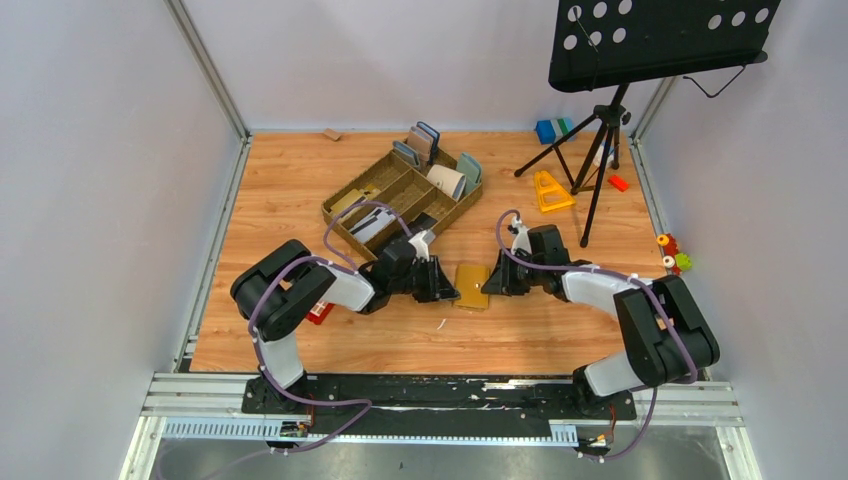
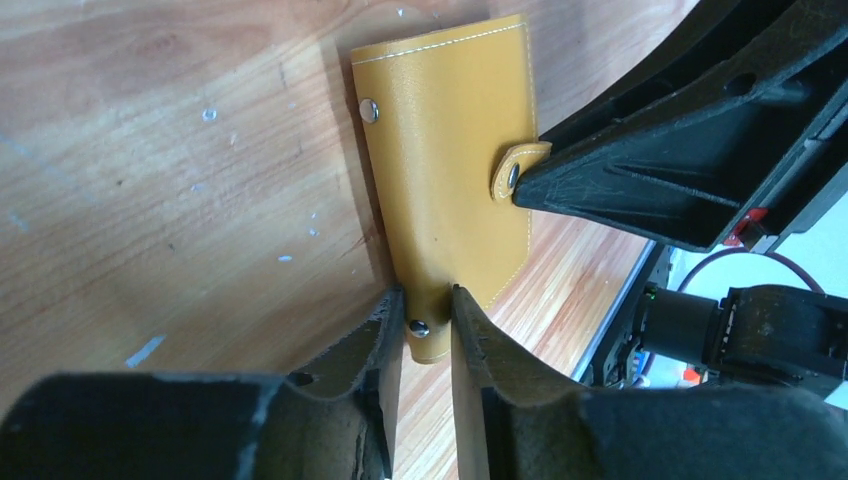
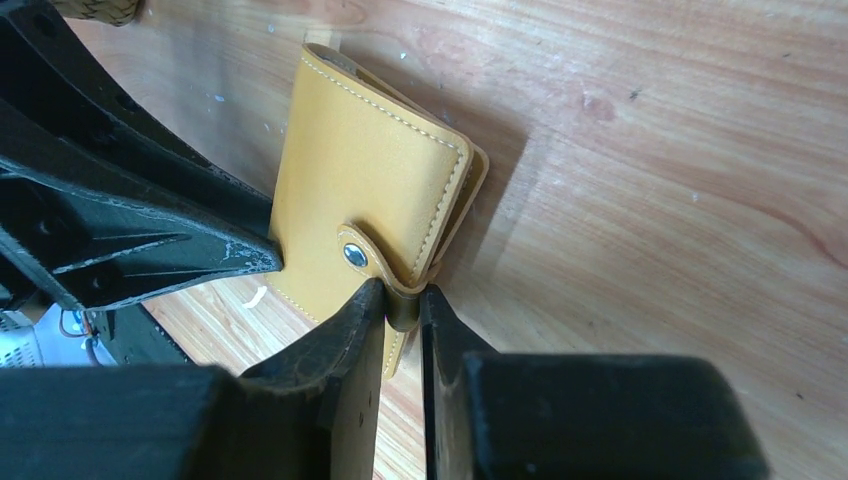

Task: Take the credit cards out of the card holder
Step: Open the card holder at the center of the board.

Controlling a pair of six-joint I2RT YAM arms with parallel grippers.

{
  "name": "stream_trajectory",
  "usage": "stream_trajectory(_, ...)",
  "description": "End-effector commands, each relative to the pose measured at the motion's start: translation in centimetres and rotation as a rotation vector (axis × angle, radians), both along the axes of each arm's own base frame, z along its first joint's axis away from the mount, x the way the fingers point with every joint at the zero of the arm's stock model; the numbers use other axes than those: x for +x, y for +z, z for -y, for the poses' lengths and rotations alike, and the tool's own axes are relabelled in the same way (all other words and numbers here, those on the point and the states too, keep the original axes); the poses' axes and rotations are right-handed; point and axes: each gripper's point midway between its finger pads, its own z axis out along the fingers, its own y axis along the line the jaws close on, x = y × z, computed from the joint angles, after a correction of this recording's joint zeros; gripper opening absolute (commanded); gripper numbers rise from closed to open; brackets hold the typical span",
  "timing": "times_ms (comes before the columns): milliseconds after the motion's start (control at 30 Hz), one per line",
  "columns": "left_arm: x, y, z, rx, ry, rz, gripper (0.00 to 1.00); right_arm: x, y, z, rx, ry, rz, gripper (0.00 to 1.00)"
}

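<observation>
The card holder (image 1: 472, 284), a mustard-yellow wallet, lies folded shut on the wooden table between my two grippers. My left gripper (image 1: 449, 288) is shut on its left edge; in the left wrist view (image 2: 425, 305) the fingers pinch the yellow leather (image 2: 450, 150) beside a metal stud. My right gripper (image 1: 496, 281) is shut on the snap strap at its right edge; in the right wrist view (image 3: 403, 300) the fingers clamp the strap loop of the wallet (image 3: 350, 170). No credit cards show; the inside of the wallet is hidden.
A brown compartment tray (image 1: 400, 195) with upright grey and blue wallets stands behind the grippers. A black music stand (image 1: 600, 130) and a yellow piece (image 1: 550, 190) are at back right. Small toys (image 1: 675, 255) lie at the right edge, and a red basket (image 1: 320, 313) sits by the left arm.
</observation>
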Motion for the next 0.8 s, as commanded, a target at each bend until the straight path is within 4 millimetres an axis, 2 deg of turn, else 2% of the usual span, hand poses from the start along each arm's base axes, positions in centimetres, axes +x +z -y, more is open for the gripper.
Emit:
stream_trajectory(0, -0.7, 4.4, 1.4, -0.198, -0.032, 0.088, 0.28, -2.5, -0.7, -1.2, 0.052, 0.090, -0.064, 0.00)
stream_trajectory(100, -1.0, 4.7, 1.3, -0.195, -0.052, 0.102, 0.23, -2.6, -0.1, -1.5, 0.074, 0.101, -0.057, 0.01)
stream_trajectory(167, -1.2, 4.5, 1.4, -0.193, -0.066, 0.091, 0.12, -2.5, 0.3, -1.7, 0.082, 0.104, -0.047, 0.05)
stream_trajectory(200, -1.2, 4.5, 1.5, -0.195, -0.068, 0.089, 0.04, -2.3, 0.6, -1.7, 0.084, 0.106, -0.034, 0.11)
stream_trajectory(233, -1.3, 4.3, 1.4, -0.192, -0.066, 0.087, 0.00, -2.2, 0.7, -1.6, 0.071, 0.102, -0.025, 0.22)
stream_trajectory(267, -1.3, 4.1, 1.2, -0.183, -0.062, 0.081, 0.00, -2.1, 0.8, -1.4, 0.047, 0.090, -0.012, 0.32)
stream_trajectory(367, -1.5, 3.6, 0.7, -0.145, -0.048, 0.073, 0.00, -1.8, 1.4, -0.9, -0.030, 0.058, 0.033, 0.51)
stream_trajectory(433, -1.5, 3.4, 0.2, -0.108, -0.036, 0.079, 0.00, -1.6, 2.1, -1.2, -0.063, 0.045, 0.064, 0.58)
stream_trajectory(600, -1.7, 3.5, -0.5, -0.040, -0.014, 0.112, 0.00, -0.8, 2.6, -1.6, -0.175, 0.006, 0.097, 0.61)
stream_trajectory(767, -1.5, 4.0, -0.7, 0.000, -0.003, 0.154, 0.00, -0.4, 1.8, -1.6, -0.288, -0.039, 0.103, 0.61)
